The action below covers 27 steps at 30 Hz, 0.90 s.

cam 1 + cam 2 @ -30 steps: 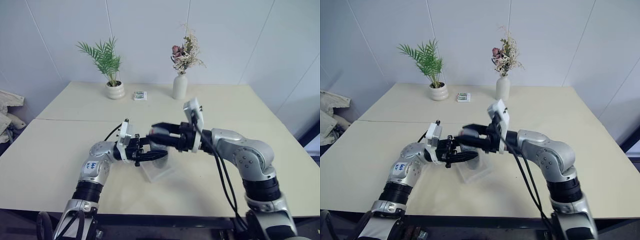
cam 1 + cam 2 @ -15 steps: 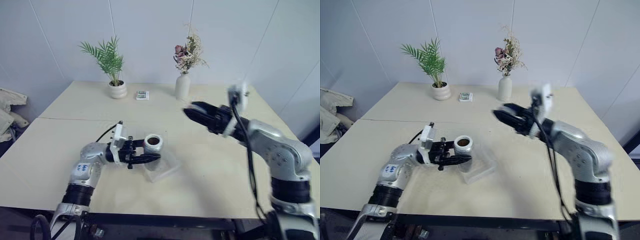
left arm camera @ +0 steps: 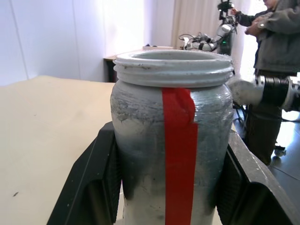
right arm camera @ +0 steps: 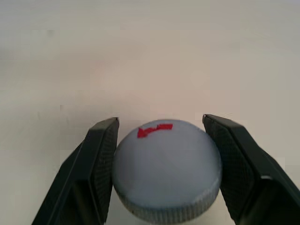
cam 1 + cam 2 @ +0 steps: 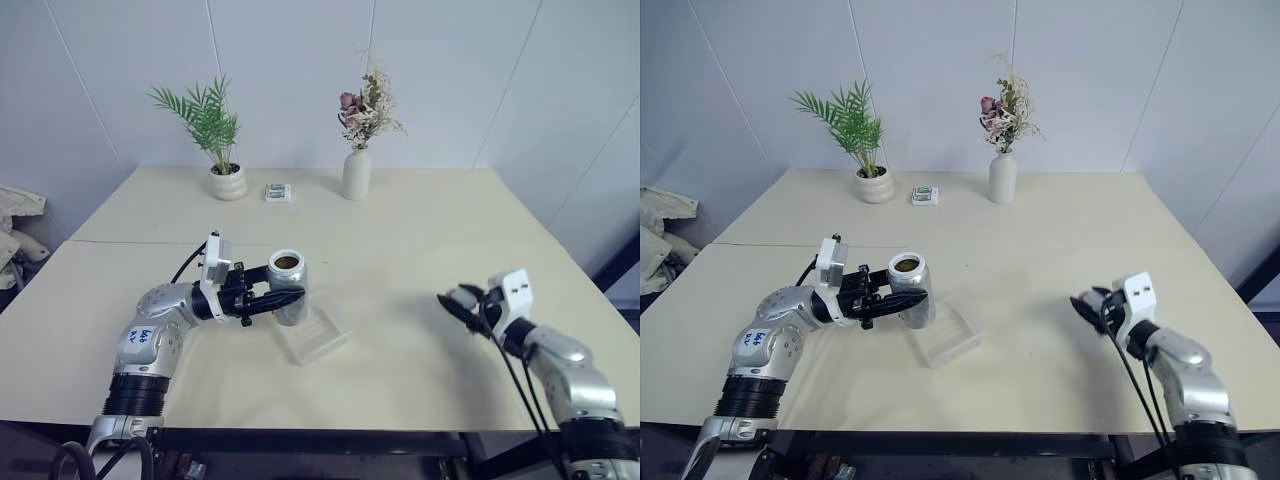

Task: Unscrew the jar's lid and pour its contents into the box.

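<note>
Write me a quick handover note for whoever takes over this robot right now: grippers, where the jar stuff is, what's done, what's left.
Left gripper: shut on the jar, upright and open, beside the box.
Right gripper: shut on the lid, low over the table at the robot's right.
Done: lid unscrewed and off; the contents sit in the jar.
Left: set the lid down, tip the jar over the box and pour.

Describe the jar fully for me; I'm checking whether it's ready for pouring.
The jar is a small silvery cylinder with a white threaded neck and a strip of red tape down its side. Its lid is off, so the mouth is open, with dark brownish stuff inside. It stands upright, clamped between the left gripper's black fingers, next to the clear box on the table.
</note>
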Motion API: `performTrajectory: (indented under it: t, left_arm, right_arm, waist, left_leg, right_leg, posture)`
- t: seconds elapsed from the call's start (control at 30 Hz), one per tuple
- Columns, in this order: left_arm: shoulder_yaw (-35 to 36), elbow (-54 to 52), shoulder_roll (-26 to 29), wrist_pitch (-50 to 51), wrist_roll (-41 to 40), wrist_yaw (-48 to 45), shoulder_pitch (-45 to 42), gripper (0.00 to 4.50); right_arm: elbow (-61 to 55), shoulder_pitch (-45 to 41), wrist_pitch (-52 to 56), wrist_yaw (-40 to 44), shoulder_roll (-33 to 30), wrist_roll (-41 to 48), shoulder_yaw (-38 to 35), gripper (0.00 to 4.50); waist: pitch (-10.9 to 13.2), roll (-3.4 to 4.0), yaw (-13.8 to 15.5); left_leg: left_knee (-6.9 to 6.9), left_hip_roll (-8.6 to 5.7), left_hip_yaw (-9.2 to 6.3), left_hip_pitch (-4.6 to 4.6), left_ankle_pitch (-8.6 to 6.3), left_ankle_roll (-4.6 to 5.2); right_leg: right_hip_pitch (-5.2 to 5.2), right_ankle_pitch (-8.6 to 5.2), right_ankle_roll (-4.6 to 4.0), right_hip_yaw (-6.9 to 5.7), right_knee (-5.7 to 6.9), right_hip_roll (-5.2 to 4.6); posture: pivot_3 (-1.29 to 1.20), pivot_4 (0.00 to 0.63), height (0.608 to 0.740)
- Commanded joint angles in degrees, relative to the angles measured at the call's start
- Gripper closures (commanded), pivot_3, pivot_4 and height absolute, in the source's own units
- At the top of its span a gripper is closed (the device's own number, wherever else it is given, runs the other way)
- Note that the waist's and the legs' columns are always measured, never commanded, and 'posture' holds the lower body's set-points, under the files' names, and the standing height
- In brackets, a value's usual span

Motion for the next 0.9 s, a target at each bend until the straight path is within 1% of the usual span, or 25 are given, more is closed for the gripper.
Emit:
performTrajectory:
  t: [0.03,0.3,0.37,0.43,0.5,0.6,0.77,0.83,0.9]
  left_arm:
    - [1.56,-1.8,1.1,0.45,-1.74,0.7,-0.9,2.39]
    - [2.24,-1.53,1.56,1.08,-2.0,2.03,-0.81,2.39]
    - [2.29,-1.38,1.56,1.47,-2.15,2.27,-0.99,2.39]
    - [2.2,-1.28,1.6,1.76,-2.26,2.37,-1.14,2.39]
    - [1.85,-1.34,2.01,2.28,-2.09,2.24,-1.15,2.39]
    - [1.76,-1.01,2.43,3.03,-1.7,2.7,-1.58,2.39]
    - [1.57,-0.79,3.69,2.28,-0.09,3.65,-1.97,2.39]
    - [1.98,-1.25,4.71,1.08,0.49,3.97,-2.28,2.39]
    - [2.81,-1.82,5.52,2.2,-0.28,5.13,-2.9,2.39]
  right_arm:
    - [2.05,-1.62,-3.92,1.4,-1.14,-0.05,-2.4,1.94]
    - [3.61,-0.44,-5.04,3.2,-1.4,0.36,-3.41,1.94]
    - [4.39,-0.41,-4.2,3.25,-1.52,0.75,-3.95,1.22]
    - [4.26,-0.3,-3.62,4.11,-1.54,1.05,-4.04,0.68]
    - [3.09,-0.08,-3.18,4.5,-1.34,1.36,-4.34,0.02]
    - [-0.23,-0.53,-2.3,5.24,-1.43,2.55,-4.89,0.02]
    - [-9.32,-0.44,1.71,7.81,-3.06,5.84,-5.19,0.02]
    - [-17.35,-0.13,5.79,9.25,-4.74,8.46,-4.56,0.02]
    - [-24.18,0.47,8.66,10.89,-6.67,9.93,-3.63,0.02]
  waist:
    - [0.0,0.0,-0.01]
    - [0.0,0.0,0.15]
    - [0.0,0.0,0.21]
    - [0.0,0.0,0.22]
    - [0.0,0.0,0.17]
    - [0.0,0.0,0.16]
    - [0.0,0.0,0.16]
    - [0.0,0.0,0.2]
    - [0.0,0.0,0.24]
  left_leg:
    - [0.0,0.0,0.0,0.0,0.0,0.0]
    - [0.01,0.0,0.0,0.02,0.0,0.0]
    - [0.03,0.0,0.0,0.02,0.0,0.0]
    - [0.03,0.0,0.0,0.02,0.0,0.0]
    - [0.03,0.01,0.0,0.02,0.0,0.0]
    - [0.04,0.01,0.0,0.02,0.0,0.0]
    - [0.15,0.01,0.0,0.01,0.0,-0.01]
    - [0.18,0.01,-0.01,0.01,0.0,-0.01]
    - [0.19,0.01,-0.01,0.0,-0.01,-0.01]
  right_leg:
    - [0.0,0.01,0.01,0.01,0.0,0.0]
    - [0.01,0.02,0.01,0.01,0.02,0.01]
    - [0.01,0.02,0.01,0.01,0.03,0.01]
    - [0.01,0.02,0.01,0.01,0.03,0.01]
    - [0.01,0.02,0.01,0.01,0.03,0.01]
    - [0.0,0.03,0.01,0.01,0.05,0.01]
    - [0.01,0.03,0.01,0.02,0.13,0.01]
    - [0.01,0.03,0.01,0.01,0.15,0.02]
    - [0.0,0.02,0.01,0.02,0.17,0.01]
  posture:
    - [0.0,0.15,0.74]
    - [0.0,0.15,0.74]
    - [0.0,0.15,0.74]
    - [0.0,0.15,0.74]
    - [0.0,0.15,0.74]
    - [0.0,0.15,0.74]
    - [0.0,0.15,0.74]
    - [0.0,0.15,0.74]
    - [0.0,0.15,0.74]
